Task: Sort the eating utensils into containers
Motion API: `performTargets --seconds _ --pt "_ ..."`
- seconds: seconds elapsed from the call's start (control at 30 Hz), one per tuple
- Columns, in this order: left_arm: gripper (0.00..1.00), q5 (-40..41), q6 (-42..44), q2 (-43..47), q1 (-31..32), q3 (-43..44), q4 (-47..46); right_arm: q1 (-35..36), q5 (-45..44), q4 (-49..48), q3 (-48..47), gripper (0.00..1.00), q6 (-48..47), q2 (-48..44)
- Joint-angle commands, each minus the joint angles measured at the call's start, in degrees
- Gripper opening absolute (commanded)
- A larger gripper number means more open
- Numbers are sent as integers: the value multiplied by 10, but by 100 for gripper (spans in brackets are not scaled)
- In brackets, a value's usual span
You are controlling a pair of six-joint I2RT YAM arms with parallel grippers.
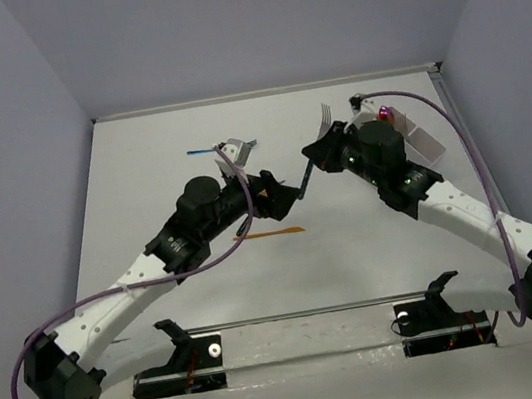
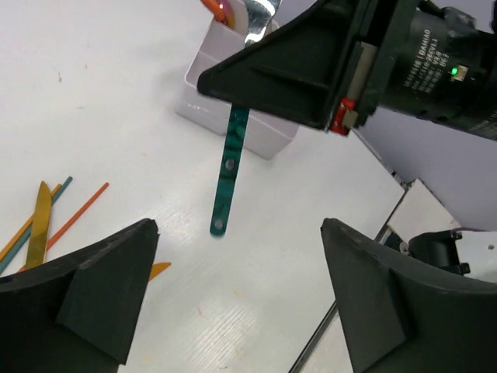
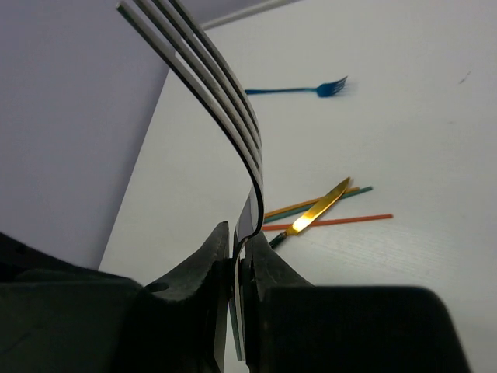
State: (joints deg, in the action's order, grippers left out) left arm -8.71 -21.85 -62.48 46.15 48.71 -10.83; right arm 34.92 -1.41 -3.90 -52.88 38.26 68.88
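Nearest, at the bottom of the left wrist view, the left hand (image 2: pixel 238 233) stands spread and empty either side of the hanging handle tip of the fork (image 2: pixel 227 167); any sideways drift could, in my judgement, knock it askew. The right hand (image 3: pixel 235 235) pinches the fork's thin neck, tines up, clear of the desk (image 2: pixel 116 116), and so narrow a grip may let it pivot or slip. The fork is slim and glossy, with a teal handle pierced by small holes and silvery curved tines. Beyond it at upper centre, the container (image 2: pixel 203 97) already holds utensils, so the handle could catch on its rim.
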Motion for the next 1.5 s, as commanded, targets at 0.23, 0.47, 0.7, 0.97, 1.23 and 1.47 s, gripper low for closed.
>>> performTargets --seconds 0.23,0.47,0.7,0.97,1.23,1.47 --pt "99 99 53 195 3 -10 178 -256 -166 67 -29 0 -111 -74" --pt "99 140 70 292 3 -36 202 -336 -287 45 -34 0 -160 -56" --pt "99 129 66 317 3 -40 207 -355 -378 -27 -81 0 -257 33" --pt "99 140 63 323 3 -38 217 -355 -403 -88 -93 0 -352 89" --pt "99 131 66 322 3 -39 215 -355 -373 -109 -76 0 -371 113" --pt "99 128 66 313 -4 -40 215 -350 -347 -115 -43 2 -375 111"
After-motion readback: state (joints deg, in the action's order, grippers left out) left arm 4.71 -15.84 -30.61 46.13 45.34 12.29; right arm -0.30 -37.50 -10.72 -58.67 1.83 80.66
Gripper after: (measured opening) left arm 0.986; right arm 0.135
